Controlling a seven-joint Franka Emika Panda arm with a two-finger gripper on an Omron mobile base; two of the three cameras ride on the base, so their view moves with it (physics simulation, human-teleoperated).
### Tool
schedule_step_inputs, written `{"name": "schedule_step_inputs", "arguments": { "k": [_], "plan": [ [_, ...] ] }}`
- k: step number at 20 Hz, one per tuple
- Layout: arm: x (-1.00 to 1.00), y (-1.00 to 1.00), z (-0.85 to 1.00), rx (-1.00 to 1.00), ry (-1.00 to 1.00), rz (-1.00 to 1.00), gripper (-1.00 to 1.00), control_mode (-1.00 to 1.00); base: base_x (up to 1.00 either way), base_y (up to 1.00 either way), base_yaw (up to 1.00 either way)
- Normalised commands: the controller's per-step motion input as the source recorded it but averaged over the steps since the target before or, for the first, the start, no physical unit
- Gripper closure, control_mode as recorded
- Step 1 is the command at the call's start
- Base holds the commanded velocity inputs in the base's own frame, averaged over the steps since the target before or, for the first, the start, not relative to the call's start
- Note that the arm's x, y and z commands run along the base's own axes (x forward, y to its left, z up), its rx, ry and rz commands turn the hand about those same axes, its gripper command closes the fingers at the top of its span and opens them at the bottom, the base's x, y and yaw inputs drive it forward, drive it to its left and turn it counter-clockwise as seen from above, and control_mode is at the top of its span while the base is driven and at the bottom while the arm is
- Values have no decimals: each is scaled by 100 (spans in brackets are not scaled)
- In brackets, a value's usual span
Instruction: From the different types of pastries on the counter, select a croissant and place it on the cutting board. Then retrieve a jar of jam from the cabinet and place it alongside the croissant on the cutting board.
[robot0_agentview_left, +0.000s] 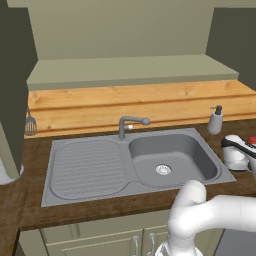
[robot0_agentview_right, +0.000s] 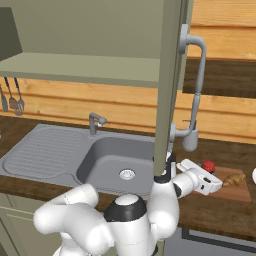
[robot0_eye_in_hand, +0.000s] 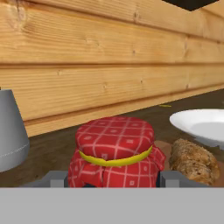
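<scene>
Croissant (robot0_agentview_right: 234, 180) already on cutting board (robot0_agentview_right: 239, 192), toward its far edge. Gripper (robot0_eye_in_hand: 114, 180) clamped on jar of jam (robot0_eye_in_hand: 114, 151), just beside croissant; release apparently remaining.

The setting is a rendered domestic kitchen. The landmark is a steel sink (robot0_agentview_left: 135, 162) with a ribbed draining board and a swivel faucet (robot0_agentview_left: 131, 124), set into a dark wood-grain bench (robot0_agentview_left: 15, 200). Behind the sink runs a pale plank backsplash (robot0_agentview_left: 140, 102). Above the sink hangs an olive-grey wall cabinet (robot0_agentview_left: 125, 65) with open doors. Right of the sink stand a soap dispenser (robot0_agentview_left: 215, 120), a cutting board (robot0_agentview_right: 235, 186) and a white plate (robot0_eye_in_hand: 202, 124). Left of the sink, utensils (robot0_agentview_right: 12, 97) hang on the wall. Below the sink are base cupboard doors with handles (robot0_agentview_left: 142, 244).
</scene>
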Motion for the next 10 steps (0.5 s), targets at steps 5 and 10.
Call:
{"name": "schedule_step_inputs", "arguments": {
  "k": [5,10],
  "plan": [
    [31,-21,-29,0,0,-1,100,-100,0,0,0],
    [32,-9,-33,0,0,0,100,-100,0,0,0]
  ]
}}
